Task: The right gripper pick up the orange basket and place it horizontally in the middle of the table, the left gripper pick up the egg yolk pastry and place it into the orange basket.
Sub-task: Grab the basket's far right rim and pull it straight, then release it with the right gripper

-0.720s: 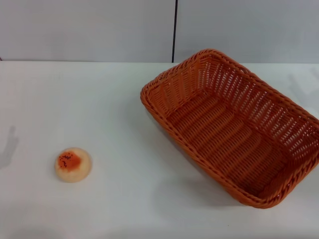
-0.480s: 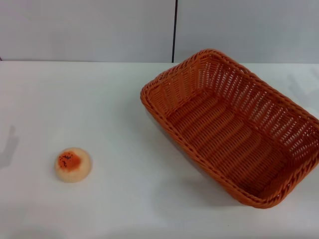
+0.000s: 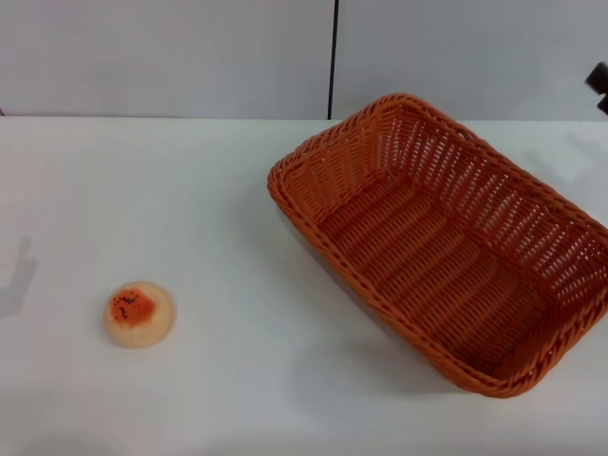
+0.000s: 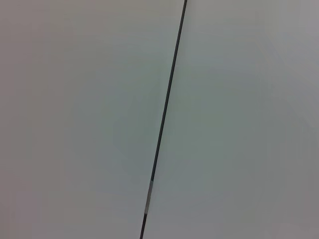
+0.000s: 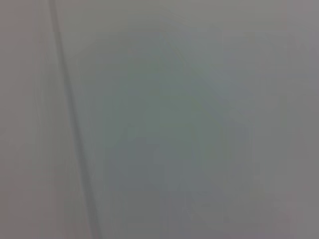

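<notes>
the basket [image 3: 446,242] sits on the right half of the table [image 3: 209,190], turned at a slant with one short end toward the far wall and nothing inside it. the pastry [image 3: 139,313] lies well apart from it on the near left (orange patch up). a black tip of the right gripper [image 3: 598,77] shows at the right edge, above and beyond the basket; whether its fingers are apart or together cannot be told. both wrist views show only grey wall.

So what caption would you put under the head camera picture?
An empty orange basket sits askew on the white table, an egg yolk pastry apart at its left.
</notes>
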Robot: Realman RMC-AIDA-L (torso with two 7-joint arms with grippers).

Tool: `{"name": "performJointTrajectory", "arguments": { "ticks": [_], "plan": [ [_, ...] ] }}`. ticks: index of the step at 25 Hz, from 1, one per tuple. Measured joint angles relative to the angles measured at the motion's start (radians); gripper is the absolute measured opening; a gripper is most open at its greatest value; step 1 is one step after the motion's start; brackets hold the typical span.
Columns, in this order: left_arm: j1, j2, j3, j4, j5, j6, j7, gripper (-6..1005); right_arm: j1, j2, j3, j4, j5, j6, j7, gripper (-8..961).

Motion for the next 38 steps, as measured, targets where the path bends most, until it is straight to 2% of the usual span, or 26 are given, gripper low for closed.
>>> {"name": "performJointTrajectory", "arguments": {
  "ticks": [3,4,5,6,7,10,11,12,13,14,15,16,17,19,21,23,24,27,32,34,38],
  "plan": [
    [-0.004,0.0,0.0,0.002,0.0,-0.001,0.0,816,0.0,0.001,-0.064,-0.162,-0.095,-0.001,0.231,721],
    [-0.005,0.0,0.0,0.002,0.0,-0.002,0.0,815,-0.002,0.001,-0.11,-0.288,-0.171,-0.005,0.419,721],
    [-0.005,0.0,0.0,0.002,0.0,-0.002,0.0,815,-0.002,0.001,-0.11,-0.288,-0.171,-0.005,0.419,721],
    [-0.005,0.0,0.0,0.002,0.0,-0.002,0.0,814,-0.005,0.003,-0.158,-0.435,-0.26,-0.007,0.611,721],
    [-0.005,0.0,0.0,0.002,0.0,-0.002,0.0,814,-0.005,0.003,-0.158,-0.435,-0.26,-0.007,0.611,721],
    [-0.002,0.0,0.0,0.001,0.0,-0.002,0.0,812,0.006,-0.001,-0.189,-0.662,-0.437,-0.055,0.921,721],
    [0.0,0.0,0.0,0.002,0.0,-0.002,0.0,812,0.035,-0.016,-0.186,-0.776,-0.549,-0.128,1.081,721],
    [0.001,0.0,0.0,0.001,0.0,-0.001,0.0,811,0.035,-0.016,-0.186,-0.776,-0.549,-0.128,1.081,721],
    [0.002,0.0,0.0,0.002,0.0,-0.001,0.0,811,0.059,-0.029,-0.183,-0.816,-0.611,-0.181,1.157,720],
    [0.003,0.0,0.0,0.002,0.0,-0.001,0.0,810,0.114,-0.057,-0.173,-0.863,-0.705,-0.284,1.251,720],
    [0.003,0.0,0.0,0.002,0.0,-0.001,0.0,810,0.114,-0.057,-0.173,-0.863,-0.705,-0.284,1.251,720],
    [0.004,0.0,0.0,0.003,0.0,-0.001,0.0,809,0.18,-0.084,-0.149,-0.864,-0.788,-0.392,1.276,720],
    [0.004,0.0,0.0,0.004,0.0,-0.001,0.0,809,0.18,-0.084,-0.149,-0.864,-0.788,-0.392,1.276,720],
    [0.005,0.0,0.0,0.003,0.0,0.001,0.0,808,0.263,-0.113,-0.124,-0.823,-0.902,-0.501,1.288,720],
    [0.009,0.0,0.0,0.001,0.0,0.004,0.0,806,0.289,-0.117,-0.141,-0.802,-0.957,-0.512,1.307,720],
    [0.009,0.0,0.0,0.001,0.0,0.004,0.0,805,0.294,-0.116,-0.159,-0.796,-0.978,-0.508,1.32,720],
    [0.012,0.0,0.001,0.001,0.0,0.006,0.0,805,0.29,-0.11,-0.21,-0.791,-0.992,-0.479,1.345,720],
    [0.033,-0.002,0.001,-0.001,0.0,0.008,0.0,803,0.279,-0.1,-0.264,-0.768,-0.995,-0.418,1.369,719],
    [0.04,-0.002,0.002,-0.002,0.0,0.01,0.0,801,0.277,-0.087,-0.273,-0.708,-0.995,-0.343,1.372,719],
    [0.039,-0.002,0.002,-0.003,0.0,0.013,0.0,800,0.276,-0.077,-0.273,-0.648,-0.994,-0.267,1.356,719],
    [0.034,-0.001,0.002,-0.003,0.0,0.014,0.0,797,0.276,-0.074,-0.274,-0.573,-0.989,-0.202,1.326,718]
  ]
}}
